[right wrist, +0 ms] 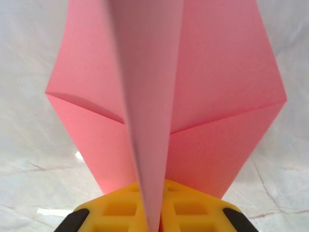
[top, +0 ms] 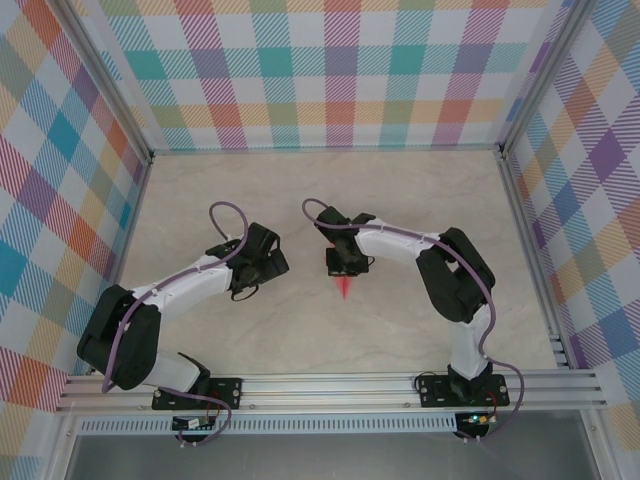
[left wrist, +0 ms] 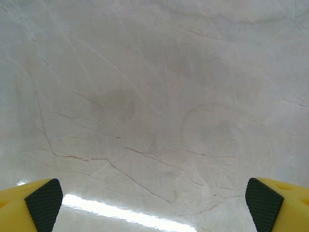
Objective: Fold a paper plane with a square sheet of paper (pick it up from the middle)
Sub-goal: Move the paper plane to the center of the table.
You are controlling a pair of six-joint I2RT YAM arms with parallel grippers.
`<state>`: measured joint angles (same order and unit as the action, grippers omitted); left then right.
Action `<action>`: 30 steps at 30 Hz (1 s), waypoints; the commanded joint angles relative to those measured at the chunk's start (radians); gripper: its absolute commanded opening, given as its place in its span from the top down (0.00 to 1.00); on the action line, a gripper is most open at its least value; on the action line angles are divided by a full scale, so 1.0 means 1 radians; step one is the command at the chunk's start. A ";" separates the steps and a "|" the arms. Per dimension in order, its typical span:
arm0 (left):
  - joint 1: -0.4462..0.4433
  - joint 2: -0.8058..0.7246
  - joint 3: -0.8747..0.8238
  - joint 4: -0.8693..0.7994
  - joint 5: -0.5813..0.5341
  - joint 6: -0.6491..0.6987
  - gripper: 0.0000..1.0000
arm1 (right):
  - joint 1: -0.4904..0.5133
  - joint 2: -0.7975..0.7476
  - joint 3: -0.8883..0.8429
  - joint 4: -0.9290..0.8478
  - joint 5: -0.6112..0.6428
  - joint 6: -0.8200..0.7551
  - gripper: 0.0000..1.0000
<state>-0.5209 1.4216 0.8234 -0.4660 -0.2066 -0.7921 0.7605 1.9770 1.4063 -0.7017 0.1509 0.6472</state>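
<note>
Overhead, left pincer (top: 264, 258) sits left of centre; right pincer (top: 346, 264) is mid-frame, pink paper plane (top: 344, 288) tip poking out below it over the marble tabletop (top: 400, 190). Left wrist: fingers (left wrist: 43, 204) spread to the bottom corners. Right wrist: pincer pinching the plane's centre ridge, bottom centre.

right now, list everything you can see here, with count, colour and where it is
paper plane: 1, salmon-pink, centre ridge pinched in the right hand, over mid-table
table: 1, pale marbled beige, under both arms
walls: 3, multicolour check, left, back and right of the table
rail: 1, silver metal, near edge, bearing the arm bases
cables: 2, purple, one along each arm
arms: 2, white and black, reaching in from the near edge
left hand: 1, yellow fingers with black pads, open over bare table
right hand: 1, yellow, shut on the plane's ridge
</note>
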 commanded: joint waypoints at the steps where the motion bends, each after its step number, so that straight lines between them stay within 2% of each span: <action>1: 0.021 -0.035 0.019 -0.057 -0.052 0.000 0.00 | 0.000 0.049 0.119 -0.026 0.040 -0.051 0.89; 11: 0.041 -0.106 -0.019 -0.090 -0.078 -0.012 0.00 | -0.032 0.263 0.399 -0.066 0.026 -0.085 0.87; 17: 0.044 -0.127 -0.023 -0.106 -0.089 -0.009 0.00 | -0.034 0.337 0.460 -0.105 0.022 -0.078 0.81; 21: 0.050 -0.140 -0.006 -0.125 -0.105 0.000 0.00 | -0.035 0.330 0.469 -0.119 0.003 -0.075 0.77; 24: 0.063 -0.150 0.031 -0.141 -0.127 0.021 0.00 | -0.035 0.258 0.470 -0.125 0.001 -0.082 0.69; 30: 0.111 -0.173 0.129 -0.143 -0.191 0.105 0.00 | -0.039 0.029 0.408 -0.099 0.068 -0.096 0.33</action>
<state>-0.4427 1.2823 0.8944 -0.5995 -0.3355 -0.7494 0.7265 2.1838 1.8275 -0.8017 0.1741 0.5575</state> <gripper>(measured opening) 0.999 0.639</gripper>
